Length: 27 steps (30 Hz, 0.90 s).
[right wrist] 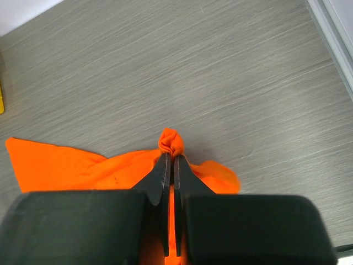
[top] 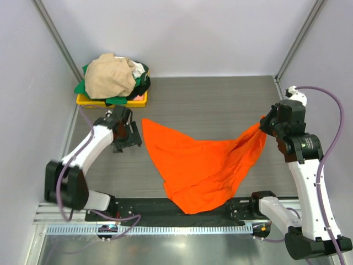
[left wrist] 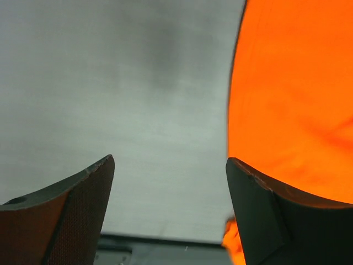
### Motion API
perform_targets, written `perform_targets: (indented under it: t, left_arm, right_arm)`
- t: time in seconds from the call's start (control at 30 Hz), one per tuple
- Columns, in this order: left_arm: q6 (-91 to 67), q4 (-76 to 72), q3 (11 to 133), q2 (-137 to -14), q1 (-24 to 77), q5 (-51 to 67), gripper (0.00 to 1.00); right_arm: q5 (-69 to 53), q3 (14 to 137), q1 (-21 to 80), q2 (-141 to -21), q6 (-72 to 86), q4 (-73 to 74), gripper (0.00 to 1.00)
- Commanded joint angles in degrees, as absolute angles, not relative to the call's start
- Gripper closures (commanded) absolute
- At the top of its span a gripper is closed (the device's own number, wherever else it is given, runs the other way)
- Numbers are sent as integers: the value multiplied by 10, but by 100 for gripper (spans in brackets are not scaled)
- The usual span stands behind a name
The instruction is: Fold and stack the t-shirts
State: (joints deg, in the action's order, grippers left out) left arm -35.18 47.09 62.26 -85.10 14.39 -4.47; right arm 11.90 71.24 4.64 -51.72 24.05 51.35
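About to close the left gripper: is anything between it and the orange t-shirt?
Only a thin strip of bare grey table separates the open left gripper from the bright orange cloth t-shirt, seen in the top external view.

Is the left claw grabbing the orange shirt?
No, the left claw is open over bare table, with the orange shirt just beside one finger.

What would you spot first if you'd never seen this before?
The bright orange t-shirt sprawled across the middle of the table grabs you first, one corner pinched by the right gripper at the right. Next comes the heap of other shirts, beige on top, in the yellow bin at the far left corner.
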Motion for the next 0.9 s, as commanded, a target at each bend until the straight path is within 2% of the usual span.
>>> perform_targets:
  t: [0.0,0.03,0.17,0.3,0.57,0.87]
  left_arm:
    - [-397,453,574,-687,180,-48,19]
    - [-412,453,529,-634,193,-45,23]
    - [-505,437,432,-538,281,-39,25]
    - [-555,375,376,-511,385,-46,26]
    - [-602,298,416,-665,604,-125,39]
    - [-553,368,552,-844,714,-214,46]
  right_arm:
    - [124,701,45,-503,235,459,99]
    - [124,694,45,-504,234,455,99]
    - [121,651,45,-507,236,425,99]
    - [107,621,46,-516,246,400,99]
    - [112,592,45,-516,237,390,99]
    - [106,587,44,-509,236,394,99]
